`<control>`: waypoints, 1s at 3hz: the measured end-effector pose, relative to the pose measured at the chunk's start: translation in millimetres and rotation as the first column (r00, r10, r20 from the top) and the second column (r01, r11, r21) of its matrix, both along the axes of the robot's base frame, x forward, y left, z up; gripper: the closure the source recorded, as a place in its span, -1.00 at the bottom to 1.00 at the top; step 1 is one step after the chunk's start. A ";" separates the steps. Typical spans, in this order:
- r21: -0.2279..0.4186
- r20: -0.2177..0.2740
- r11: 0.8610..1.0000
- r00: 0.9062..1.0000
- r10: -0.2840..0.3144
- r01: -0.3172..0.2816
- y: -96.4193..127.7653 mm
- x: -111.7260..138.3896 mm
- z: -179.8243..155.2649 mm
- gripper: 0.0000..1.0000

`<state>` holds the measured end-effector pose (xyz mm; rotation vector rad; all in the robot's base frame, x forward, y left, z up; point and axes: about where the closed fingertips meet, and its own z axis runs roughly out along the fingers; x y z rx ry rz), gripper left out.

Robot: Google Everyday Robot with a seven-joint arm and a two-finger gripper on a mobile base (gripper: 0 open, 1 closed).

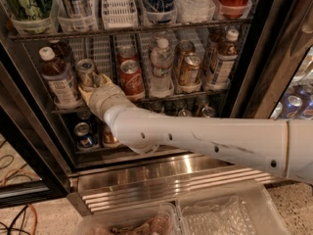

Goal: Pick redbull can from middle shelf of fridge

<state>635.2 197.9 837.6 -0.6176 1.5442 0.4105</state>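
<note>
The redbull can [86,73], slim and silver-grey with a pull-tab top, stands in a lane at the left of the middle shelf [195,95] of the fridge [161,173]. My gripper [94,87], cream-coloured at the end of the white arm [205,138], is at the can's lower part, right up against it at the shelf's front. The arm reaches in from the right and hides the shelf front below the can. The can stands upright on the shelf.
A white-capped brown bottle [57,80] stands left of the can and a red cola can [130,77] right of it. Further right are a water bottle [161,67], a gold-brown can [189,70] and another brown bottle [222,58]. Short cans [84,133] fill the lower shelf. Clear bins [230,214] sit below.
</note>
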 end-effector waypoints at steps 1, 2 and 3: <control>-0.028 0.023 1.000 1.000 0.010 -0.010 0.2 2.0 15.0 1.00; -0.043 0.042 0.999 0.999 0.005 -0.003 -4.3 3.0 24.3 1.00; -0.052 0.055 0.999 0.998 -0.006 0.009 -11.4 -1.1 31.1 1.00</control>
